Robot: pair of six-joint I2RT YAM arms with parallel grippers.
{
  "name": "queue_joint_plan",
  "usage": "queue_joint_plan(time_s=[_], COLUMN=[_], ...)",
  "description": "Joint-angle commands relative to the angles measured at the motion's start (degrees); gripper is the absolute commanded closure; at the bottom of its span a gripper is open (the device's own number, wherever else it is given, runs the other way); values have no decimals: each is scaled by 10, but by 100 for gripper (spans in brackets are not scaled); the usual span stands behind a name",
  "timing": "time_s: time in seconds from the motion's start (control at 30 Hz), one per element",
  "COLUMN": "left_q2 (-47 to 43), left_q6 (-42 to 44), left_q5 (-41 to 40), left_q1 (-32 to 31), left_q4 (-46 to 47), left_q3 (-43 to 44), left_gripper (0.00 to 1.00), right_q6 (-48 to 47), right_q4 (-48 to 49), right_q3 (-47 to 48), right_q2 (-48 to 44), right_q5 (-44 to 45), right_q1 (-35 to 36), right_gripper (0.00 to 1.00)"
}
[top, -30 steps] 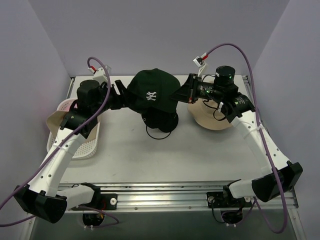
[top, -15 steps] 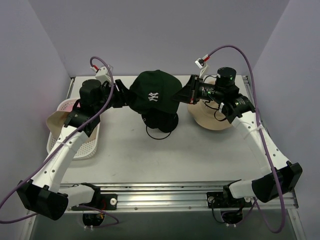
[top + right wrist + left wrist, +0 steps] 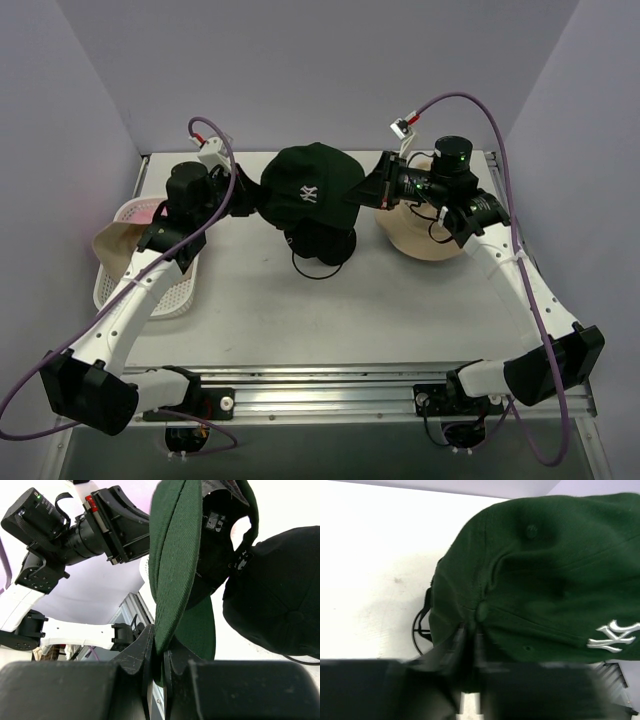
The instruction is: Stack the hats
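Green baseball cap (image 3: 305, 187) held over black cap (image 3: 322, 240), not yet seated: right claw (image 3: 159, 650) clamped on brim, left claw (image 3: 470, 632) pinched narrow on rear hem. Beige bucket hat (image 3: 415, 242) lies apart, unstacked.

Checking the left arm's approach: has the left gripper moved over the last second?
Yes. The left gripper has shifted right, away from the white basket, up against the dark green cap.
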Motion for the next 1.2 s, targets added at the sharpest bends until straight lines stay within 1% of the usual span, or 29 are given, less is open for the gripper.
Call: queue_joint_plan(time_s=[0.0,0.03,0.2,0.33,0.37,0.43,0.57,0.7,0.8,0.83,0.93,1.03,1.17], left_q2=[-4,-3,-10,-21,-25,-27,-27,-14,-3,0,16,27,40], left_q6=[10,6,-2,-2,-3,-4,-6,-2,10,17,28,31,29], left_q5=[30,33,34,24,24,28,33,31,12,4,-38,-66,-89], left_q1=[6,6,6,5,5,3,-7,-23,-53,-62,-90,-104,-110], left_q4=[59,59,48,22,18,13,6,-19,-39,-52,-84,-100,-105], left_q3=[-4,-1,18,42,44,49,55,73,91,96,122,133,142], left_gripper=[94,97,98,98,98,98,98,98,98,98,98,98,98], right_q6=[14,16,0,-14,-15,-15,-11,-8,0,3,4,-2,-16], right_q4=[55,56,38,20,1,-2,1,7,13,33,35,23,0], right_q3=[2,-1,-4,-16,-23,-33,-76,-109,-127,-136,-151,-160,-167], right_q2=[-26,-26,-29,-39,-41,-49,-61,-70,-76,-77,-80,-80,-71], right_q5=[-27,-26,-2,49,56,68,98,102,94,90,86,91,126], right_q1=[-4,-4,-5,-13,-16,-28,-49,-71,-87,-87,-91,-104,-124], right_gripper=[100,100,98,94,94,94,92,91,91,90,88,83,81])
